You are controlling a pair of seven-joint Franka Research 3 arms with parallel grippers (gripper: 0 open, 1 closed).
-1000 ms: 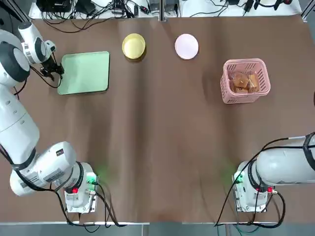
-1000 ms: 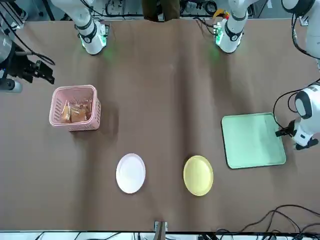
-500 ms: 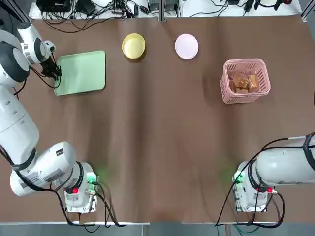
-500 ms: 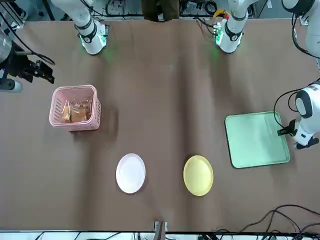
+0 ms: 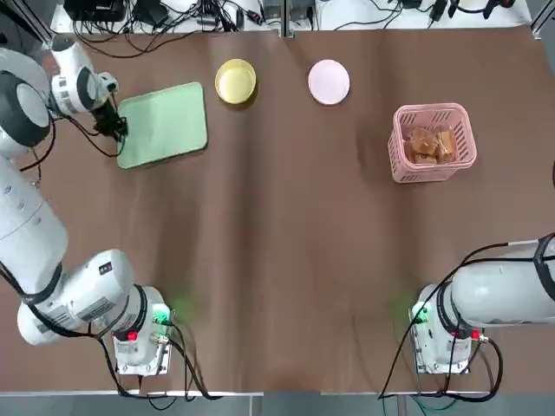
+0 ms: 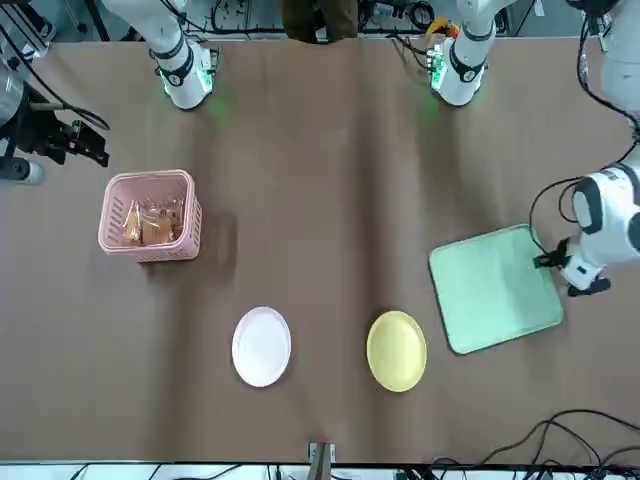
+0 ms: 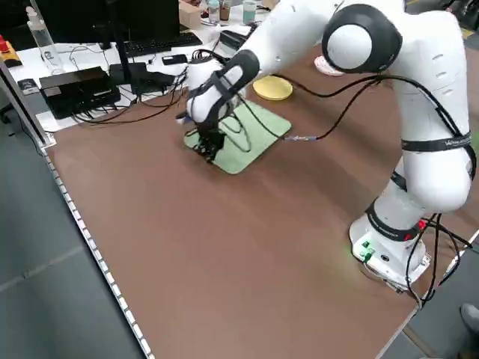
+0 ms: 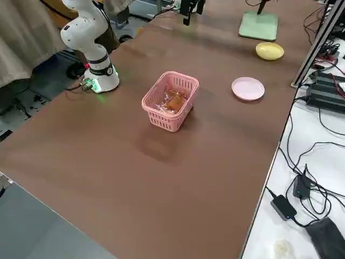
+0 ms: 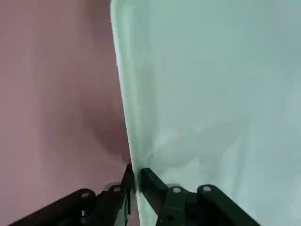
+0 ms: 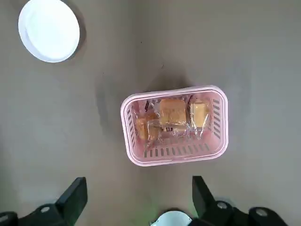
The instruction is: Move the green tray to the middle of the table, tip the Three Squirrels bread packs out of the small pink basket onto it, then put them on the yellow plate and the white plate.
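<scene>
Left gripper (image 5: 115, 130) pinching the left rim of the green tray (image 5: 165, 124) near the tabletop's far-left corner, right gripper (image 6: 75, 140) spread wide above the pink basket (image 5: 433, 142) of bread packs (image 5: 431, 145)

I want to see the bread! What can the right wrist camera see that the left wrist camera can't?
Only the right wrist view shows the pink basket with the bread packs inside, the white plate, and the right gripper open above them. Only the left wrist view shows the green tray, with the left gripper pinched shut on its rim. Both show the brown table.
</scene>
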